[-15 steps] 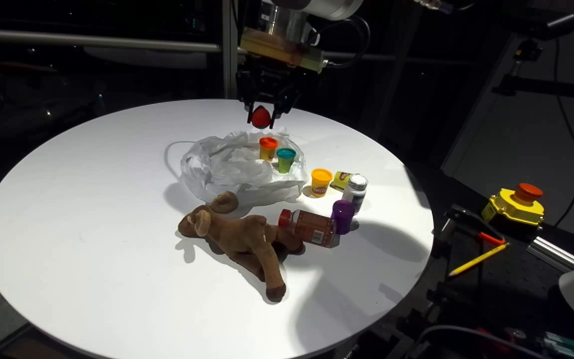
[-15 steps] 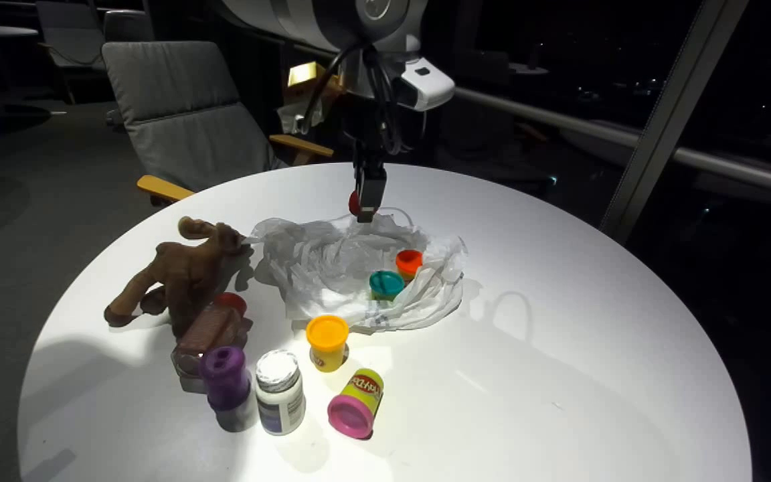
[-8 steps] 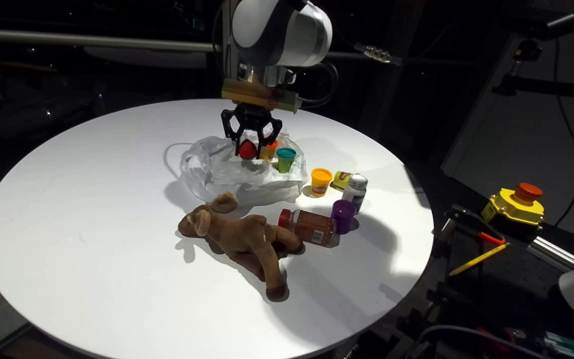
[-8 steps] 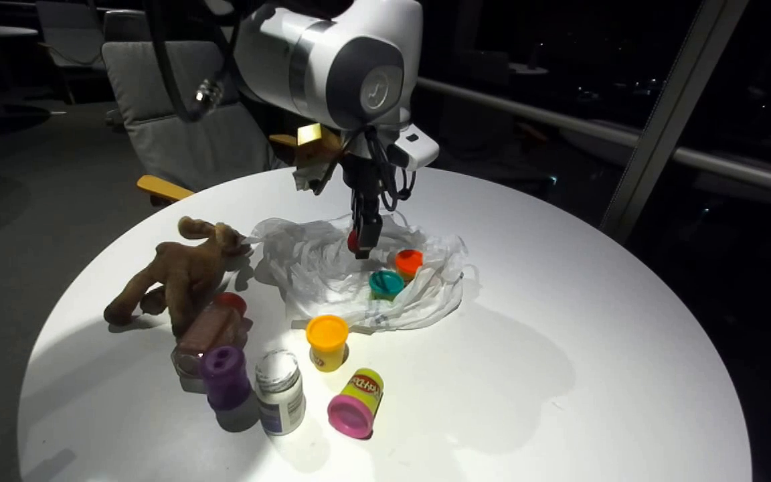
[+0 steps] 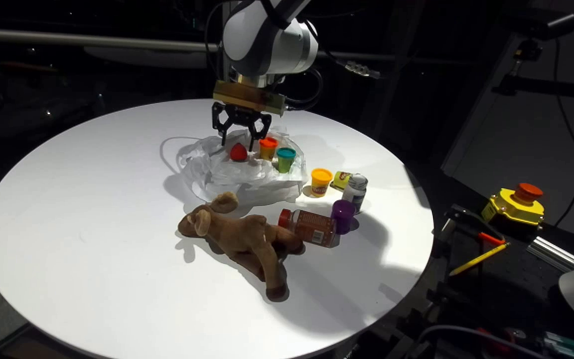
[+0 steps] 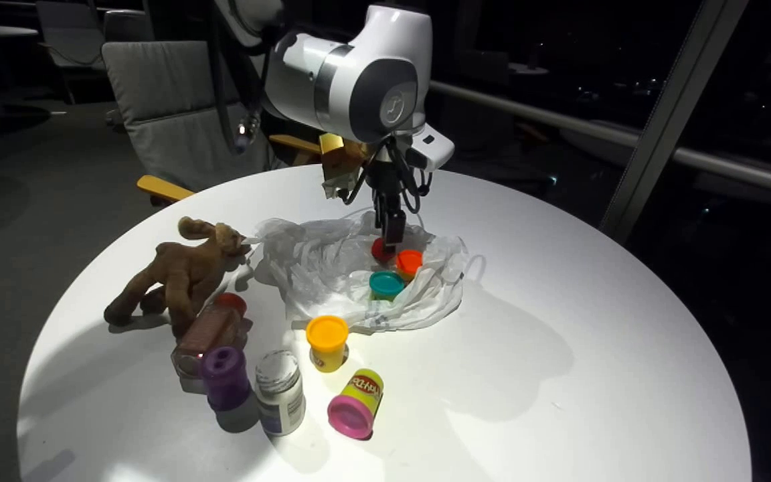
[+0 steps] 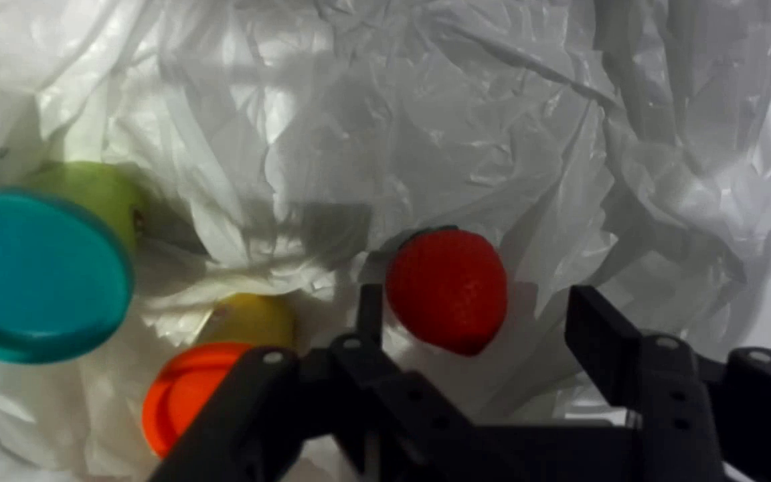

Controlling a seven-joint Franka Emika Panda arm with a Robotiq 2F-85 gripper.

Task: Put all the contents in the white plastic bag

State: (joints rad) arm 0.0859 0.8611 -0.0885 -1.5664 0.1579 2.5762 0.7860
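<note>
Wrist view: tool (image 7: 476,313) spread apart, red strawberry (image 7: 446,288) loose on white plastic bag (image 7: 332,114). We judge release done; next we lift clear, then fetch yellow tub (image 6: 327,343) from table (image 6: 626,375).

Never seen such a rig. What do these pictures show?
This is a robot arm with a gripper. Two pictures look on from outside; the third is the wrist view. On the round table lies a white plastic bag. In its folds sit a red strawberry, an orange-lidded tub and a teal-lidded tub. Outside it: brown plush animal, yellow tub, pink-lidded tub, white bottle, purple container, red-capped jar. Nothing is held: the gripper is open; in the wrist view the strawberry shows between its fingers.
</note>
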